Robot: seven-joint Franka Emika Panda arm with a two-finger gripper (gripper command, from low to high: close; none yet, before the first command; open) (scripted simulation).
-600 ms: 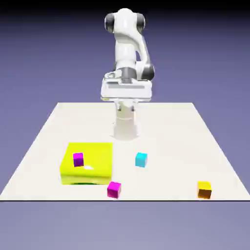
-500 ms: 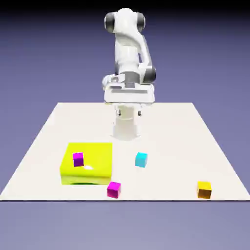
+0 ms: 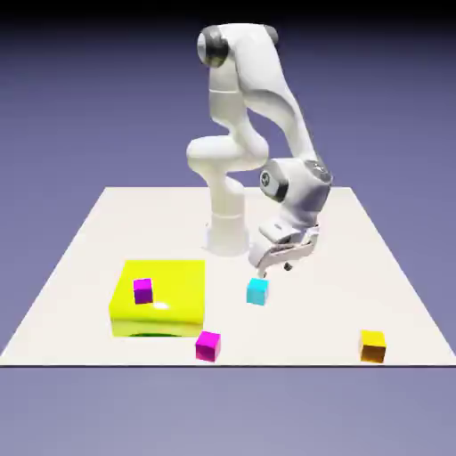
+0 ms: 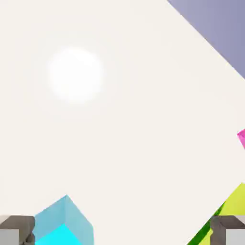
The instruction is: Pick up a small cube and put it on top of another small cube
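Note:
The small cyan cube (image 3: 258, 291) rests on the white table (image 3: 356, 258), a little in front of the robot's base. My gripper (image 3: 274, 269) hangs tilted just above it, slightly toward the exterior view's right, and does not touch it. In the hand view the cyan cube (image 4: 62, 222) lies at the bottom left, close to the left fingertip (image 4: 16, 230). The right fingertip (image 4: 228, 229) stands far across. The gripper (image 4: 122, 233) is open and holds nothing.
A large yellow-green block (image 3: 158, 298) carries a magenta cube (image 3: 142, 290) at the exterior view's left. Another magenta cube (image 3: 207, 345) and an orange-yellow cube (image 3: 372, 346) sit near the front edge. The hand view shows the block's corner (image 4: 232, 203) and a magenta edge (image 4: 241, 138).
The arm has swung down from high over its base, toward the camera and the exterior view's right, ending just above the cyan cube. No cube has moved.

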